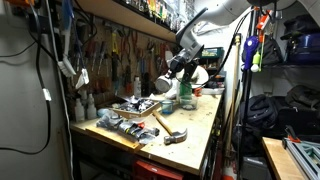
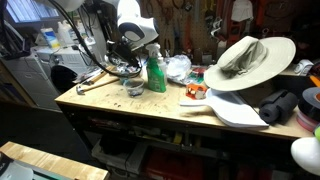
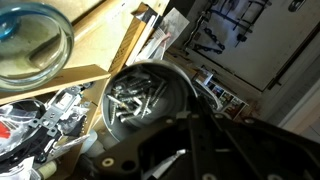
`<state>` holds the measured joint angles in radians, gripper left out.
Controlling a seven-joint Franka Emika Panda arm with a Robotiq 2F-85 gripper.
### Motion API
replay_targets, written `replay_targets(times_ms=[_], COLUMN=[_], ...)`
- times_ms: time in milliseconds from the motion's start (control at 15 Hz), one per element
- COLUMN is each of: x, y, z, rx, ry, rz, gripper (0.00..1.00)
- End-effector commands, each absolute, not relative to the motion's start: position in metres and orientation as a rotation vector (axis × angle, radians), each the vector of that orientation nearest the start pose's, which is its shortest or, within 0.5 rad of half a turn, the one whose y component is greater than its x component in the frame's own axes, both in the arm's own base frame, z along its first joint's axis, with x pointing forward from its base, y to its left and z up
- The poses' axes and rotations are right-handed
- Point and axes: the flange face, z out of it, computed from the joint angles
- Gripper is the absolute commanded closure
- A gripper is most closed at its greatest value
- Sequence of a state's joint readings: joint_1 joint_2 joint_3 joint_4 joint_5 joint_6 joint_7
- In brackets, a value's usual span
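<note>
My gripper (image 3: 190, 115) appears closed on the rim of a silver metal bowl (image 3: 140, 95) filled with screws and bolts. In both exterior views the gripper (image 1: 177, 66) (image 2: 131, 52) hangs over the back of a wooden workbench, with the bowl (image 1: 164, 84) (image 2: 125, 68) just under it and slightly above the clutter. A green bottle (image 1: 186, 93) (image 2: 155, 73) stands right beside the bowl. A clear glass bowl (image 3: 35, 45) lies on wooden boards at the upper left of the wrist view.
A hammer (image 1: 170, 128) lies on the bench (image 1: 200, 135) near its front. A tray of parts (image 1: 135, 108) and a small jar (image 2: 134, 86) sit next to the bowl. A wide-brimmed hat (image 2: 250, 58) rests on the bench's other end. Tools hang on the wall behind.
</note>
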<state>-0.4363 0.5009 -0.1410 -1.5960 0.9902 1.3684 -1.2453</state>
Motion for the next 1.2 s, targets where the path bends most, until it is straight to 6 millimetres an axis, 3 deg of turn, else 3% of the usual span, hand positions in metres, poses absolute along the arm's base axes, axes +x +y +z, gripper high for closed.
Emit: replay_targets(times_ms=[0,467,1133], x=[0.5807,0.5808,0.5786], y=[-0.2418,-0.2418,-0.2459], z=[0.3534,0.3529,0.3592], rx=[-1.964,-1.963,-1.913], ry=[-0.48,-0.48,-0.598], rz=[-0.371,-0.371,-0.218], gripper=[0.97,0.99,0.99])
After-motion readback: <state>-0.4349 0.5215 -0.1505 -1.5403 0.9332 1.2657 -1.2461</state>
